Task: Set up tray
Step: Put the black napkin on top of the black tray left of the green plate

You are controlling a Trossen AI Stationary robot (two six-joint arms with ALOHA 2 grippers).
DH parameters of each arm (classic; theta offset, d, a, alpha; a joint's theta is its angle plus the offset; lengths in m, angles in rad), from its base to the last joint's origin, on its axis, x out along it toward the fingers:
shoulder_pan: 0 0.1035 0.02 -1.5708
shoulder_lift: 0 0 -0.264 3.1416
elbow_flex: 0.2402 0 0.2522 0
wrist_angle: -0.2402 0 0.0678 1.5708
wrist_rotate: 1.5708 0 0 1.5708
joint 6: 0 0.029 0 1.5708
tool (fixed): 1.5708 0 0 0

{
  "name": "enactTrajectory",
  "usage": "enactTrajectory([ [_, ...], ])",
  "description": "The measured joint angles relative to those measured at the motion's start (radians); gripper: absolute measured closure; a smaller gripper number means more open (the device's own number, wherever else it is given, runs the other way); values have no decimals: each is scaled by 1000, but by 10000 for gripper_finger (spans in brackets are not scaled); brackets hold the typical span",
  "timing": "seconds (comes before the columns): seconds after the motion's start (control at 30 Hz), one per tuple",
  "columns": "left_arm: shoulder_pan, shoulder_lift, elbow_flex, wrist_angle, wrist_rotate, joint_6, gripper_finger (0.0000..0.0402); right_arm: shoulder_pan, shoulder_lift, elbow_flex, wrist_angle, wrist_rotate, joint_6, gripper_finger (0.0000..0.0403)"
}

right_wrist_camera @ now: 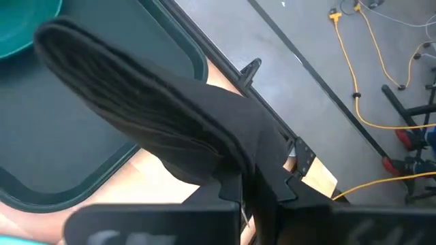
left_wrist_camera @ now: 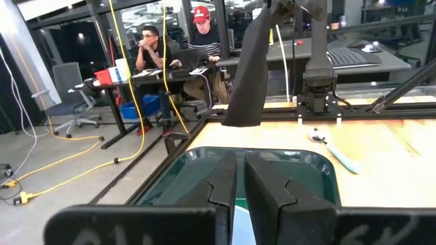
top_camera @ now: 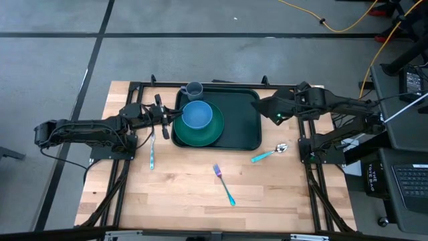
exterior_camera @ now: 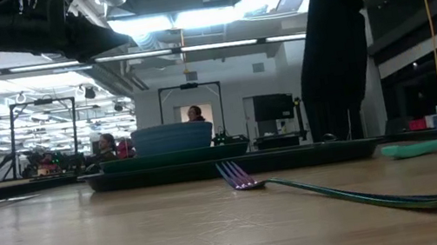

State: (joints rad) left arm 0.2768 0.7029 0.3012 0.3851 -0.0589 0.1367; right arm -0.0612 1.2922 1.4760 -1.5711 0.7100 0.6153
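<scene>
The dark green tray (top_camera: pixel 244 134) lies at the table's far middle. On its left half a round green plate (top_camera: pixel 208 136) carries a blue bowl (top_camera: pixel 197 115). A grey mug (top_camera: pixel 194 88) stands at the tray's far edge. My left gripper (top_camera: pixel 170 120) hovers shut above the plate's left edge, raised off the table. My right gripper (top_camera: pixel 271 107) is over the tray's right end, shut on a black napkin (exterior_camera: pixel 332 52) that hangs down over the tray (exterior_camera: pixel 294 156). My right gripper (right_wrist_camera: pixel 253 178) pinches the black napkin between its two fingers at its upper end (right_wrist_camera: pixel 235 160), several folded layers bunched there. The napkin hangs slack below the fingers. Its lower end (exterior_camera: pixel 338 130) is just above the tray's right part; whether it touches, I cannot tell.
A fork (top_camera: pixel 224 185) lies on the bare wood near the table's middle front. A teal-handled spoon (top_camera: pixel 269 155) lies right of the tray's near corner, and a knife (top_camera: pixel 152 150) left of the tray. People sit at desks (left_wrist_camera: pixel 170 54) beyond the table.
</scene>
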Motion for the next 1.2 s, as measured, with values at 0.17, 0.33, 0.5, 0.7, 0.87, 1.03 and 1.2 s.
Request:
enactTrajectory([
  [0.17,0,0,0,0,0,0,381,0,6,-9,51,6,-55,391],
  [0.33,0,0,0,0,0,-1,382,0,36,-9,159,5,-171,391],
  [0.5,0,0,0,0,0,-1,382,-11,87,-9,257,5,-251,391],
  [0.7,0,0,0,0,0,-1,382,-71,168,-9,321,9,-360,391],
  [0.87,0,0,0,0,0,-1,380,-129,226,-9,424,49,-497,391],
  [1.03,0,0,0,-1,0,-1,378,-185,278,-10,583,58,-694,391],
  [1.2,0,0,0,-1,0,-2,378,-240,354,-10,633,60,-827,391],
])
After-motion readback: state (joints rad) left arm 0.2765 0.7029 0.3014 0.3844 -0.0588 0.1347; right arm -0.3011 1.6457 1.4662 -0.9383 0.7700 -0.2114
